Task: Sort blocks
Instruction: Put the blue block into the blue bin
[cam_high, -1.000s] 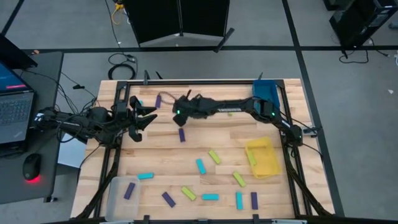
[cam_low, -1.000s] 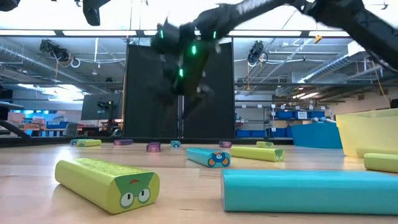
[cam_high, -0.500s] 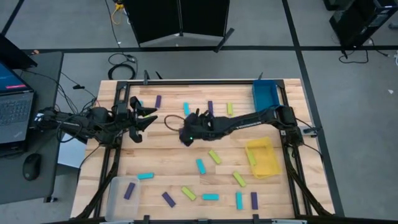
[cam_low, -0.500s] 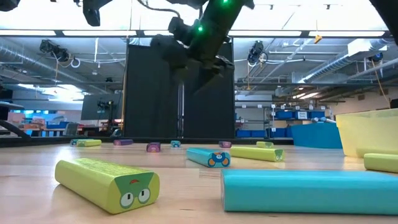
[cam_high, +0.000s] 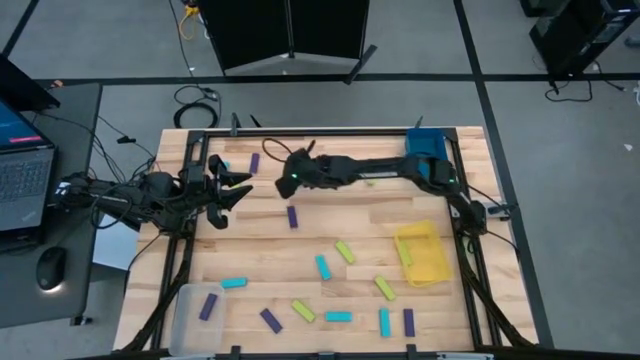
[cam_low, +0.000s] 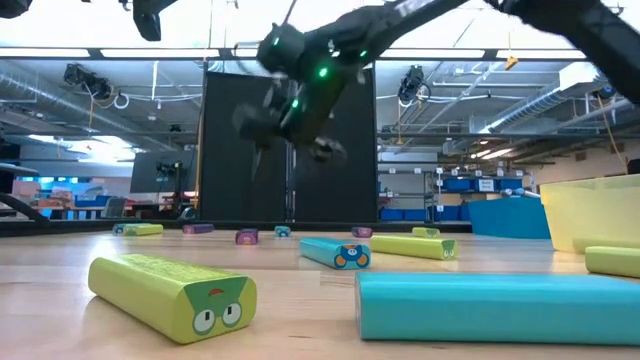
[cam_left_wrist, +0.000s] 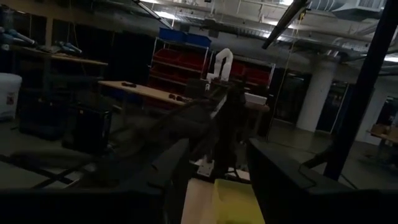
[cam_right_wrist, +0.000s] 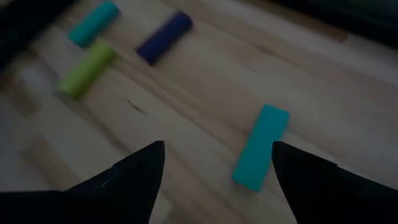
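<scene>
Right pincer (cam_high: 291, 176) hovering over the far middle of the surface (cam_high: 380, 215), fingers apart and empty.
Cyan block (cam_right_wrist: 260, 146) lying just ahead between the spread fingers; more blocks (cam_high: 330, 278) scattered toward the near edge. Left pincer (cam_high: 235, 187) waiting by the left edge, fingers apart.

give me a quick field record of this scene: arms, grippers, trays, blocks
left arm: waiting at the table's left edge, left gripper open and empty
right arm: stretched across the far side of the table, right gripper open, holding nothing, above a cyan block
trays: blue tray at far right corner, yellow tray at right, clear tray at near left corner
in clear tray: one purple block
loose blocks: purple, cyan and yellow-green, scattered over the wooden table
</scene>
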